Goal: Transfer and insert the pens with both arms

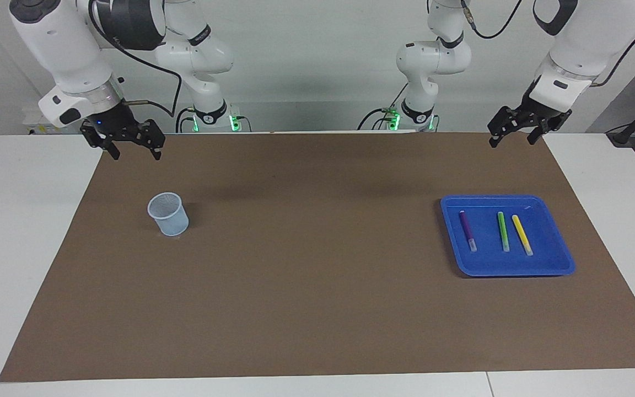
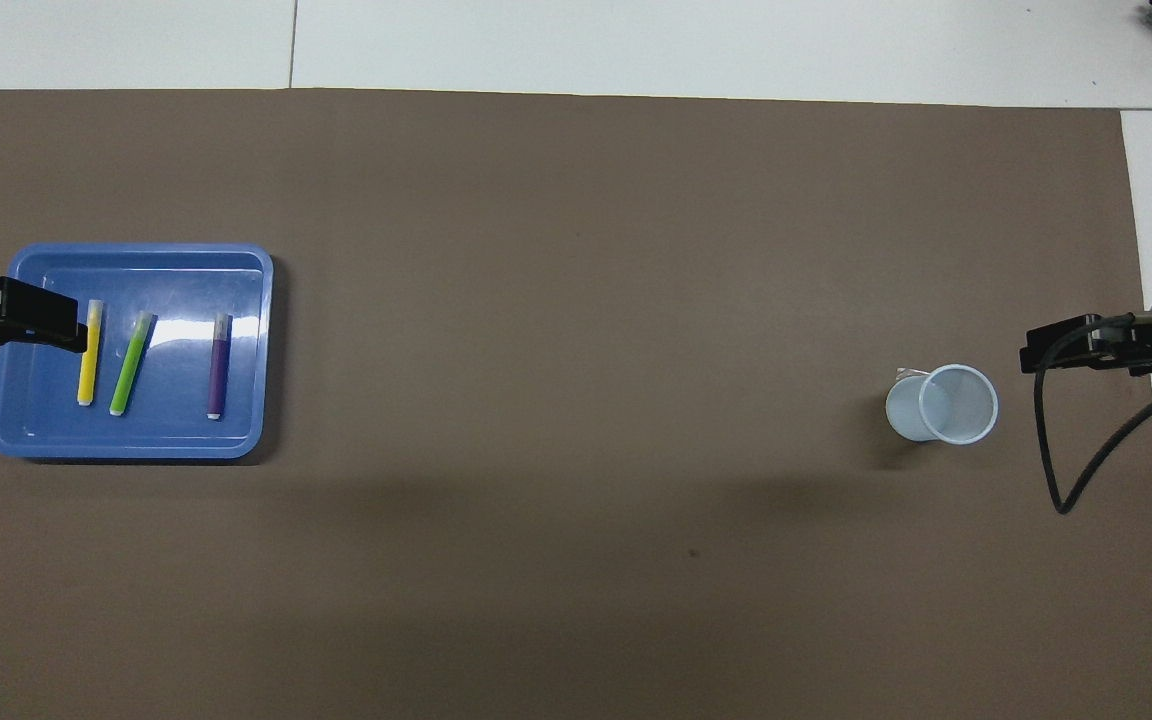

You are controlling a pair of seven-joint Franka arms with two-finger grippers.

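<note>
Facing view, left to right. Right gripper, fingers apart and empty, raised over the mat edge at the right arm's end. The cup, a pale mesh holder, stands upright on the mat, nearer the table's middle than that gripper. Tray at the left arm's end holds three pens lying apart, roughly parallel: purple pen, green pen, yellow pen. Left gripper, fingers apart and empty, hangs high above the tray.

Risks, as judged: the slim pens may roll or slip from a pinch; green and yellow lie close, so one finger may nudge the neighbour; the cup looks light and might tip if a pen strikes its rim, though its weight cannot be read here.
</note>
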